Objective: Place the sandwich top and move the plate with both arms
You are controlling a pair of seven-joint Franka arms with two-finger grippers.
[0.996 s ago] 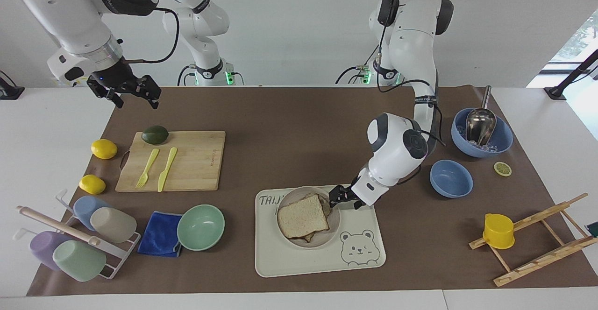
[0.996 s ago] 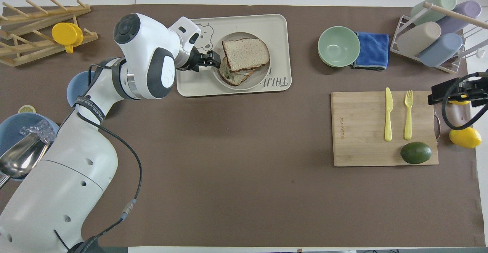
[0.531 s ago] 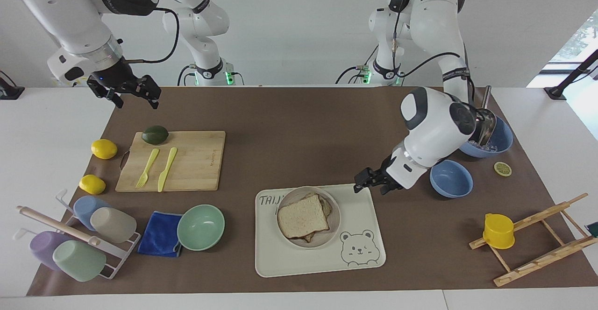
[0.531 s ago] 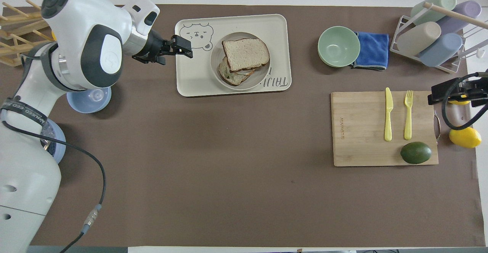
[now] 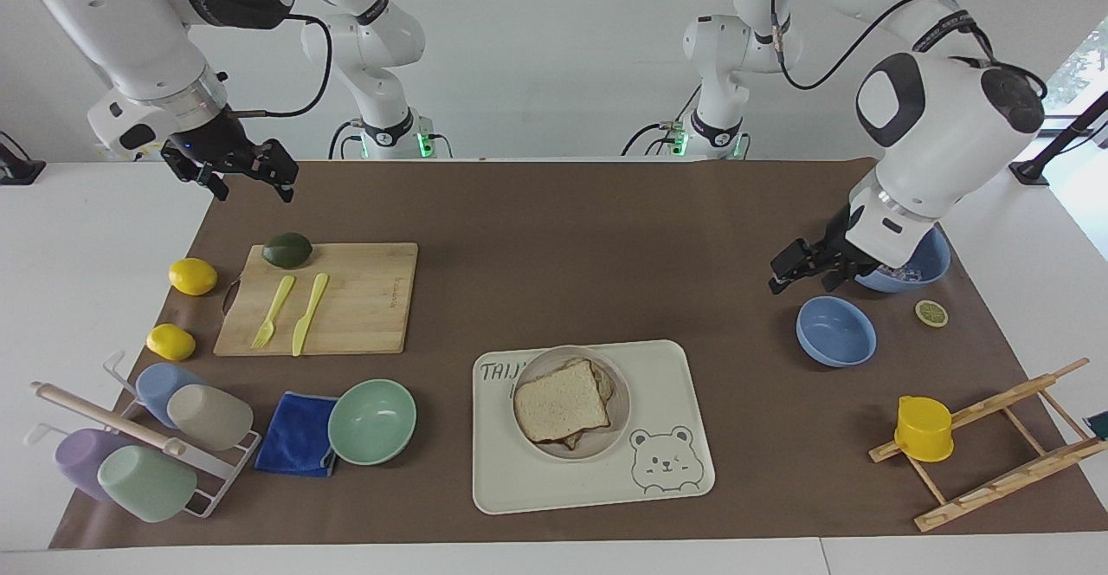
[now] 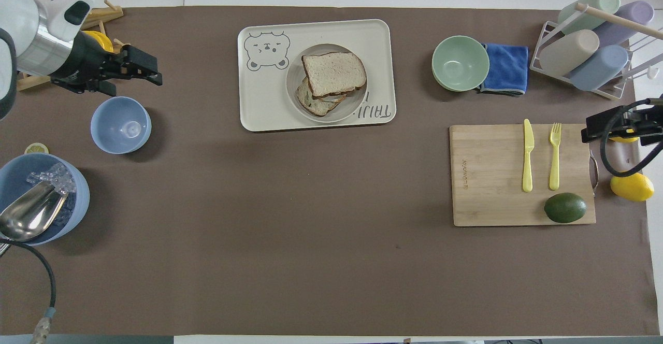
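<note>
Sandwich top: the square slice of pale bread with a brown crust (image 5: 561,401) lies flat on the stacked sandwich, slightly askew over the lower slice.
Plate: the small round beige-grey plate (image 5: 619,423) sits on the cream rectangular bear tray (image 5: 675,497), at the edge of the table farthest from me.
My left gripper (image 5: 805,266): raised over bare mat beside the small blue bowl (image 5: 835,331), holding nothing; fingers fully open.
My right gripper (image 5: 251,178): waiting high above the corner of the mat near the bamboo cutting board (image 5: 346,298), fingers spread, holding nothing.
Key relation: the plate lies between my two arms; my left gripper is clearly closer to it.
Judgement: the bread looks placed; the plate is on the tray, and my left arm is withdrawing.
</note>
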